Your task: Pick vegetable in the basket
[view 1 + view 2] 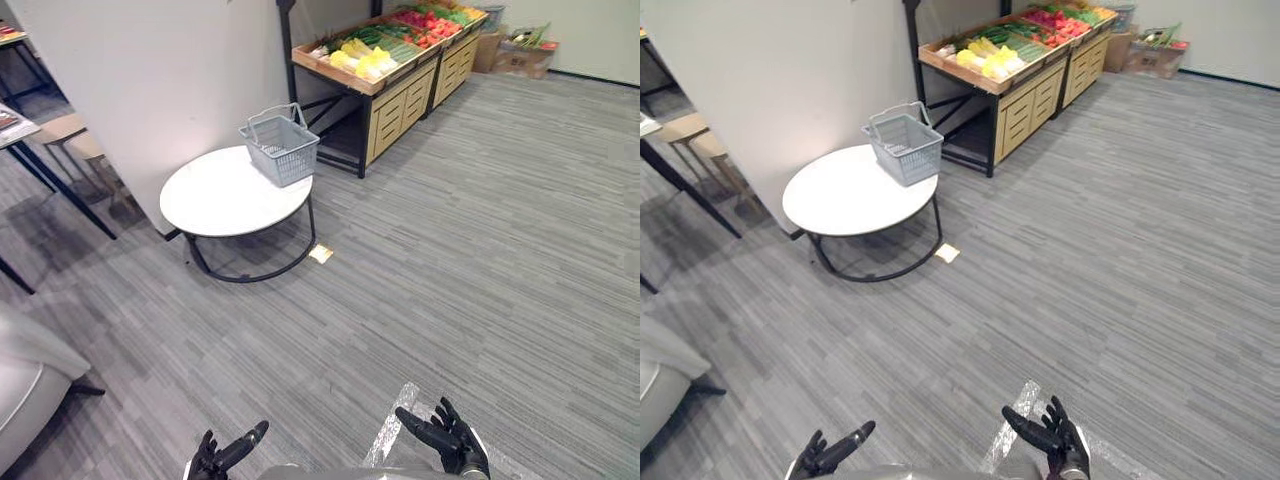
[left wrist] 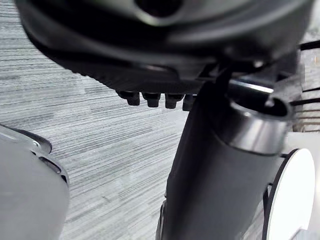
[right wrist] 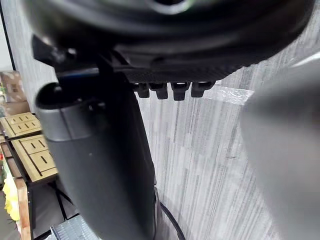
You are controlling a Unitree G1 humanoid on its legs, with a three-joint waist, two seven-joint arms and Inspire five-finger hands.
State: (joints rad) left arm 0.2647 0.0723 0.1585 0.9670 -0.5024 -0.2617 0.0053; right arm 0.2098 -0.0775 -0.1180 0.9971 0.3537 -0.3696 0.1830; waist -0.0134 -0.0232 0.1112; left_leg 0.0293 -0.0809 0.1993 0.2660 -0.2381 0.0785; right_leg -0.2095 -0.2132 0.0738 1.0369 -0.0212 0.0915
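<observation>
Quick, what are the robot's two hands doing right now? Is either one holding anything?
Left hand: open, fingers relaxed, holding nothing.
Right hand: open, fingers relaxed, holding nothing.

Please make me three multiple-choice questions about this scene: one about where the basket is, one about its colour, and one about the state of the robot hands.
1. Where does the basket stand?
A) on the floor
B) on the round white table
C) on the vegetable shelf

2. What colour is the basket?
A) red
B) grey
C) yellow

3. How are the left robot hand and the right robot hand?
A) both open, holding nothing
B) both shut on vegetables
C) one shut on the basket handle

Answers:
1 B: the basket sits on the tabletop, near its far edge.
2 B: its mesh walls and handles are grey.
3 A: both hang low with fingers stretched out, far from the basket.
</observation>
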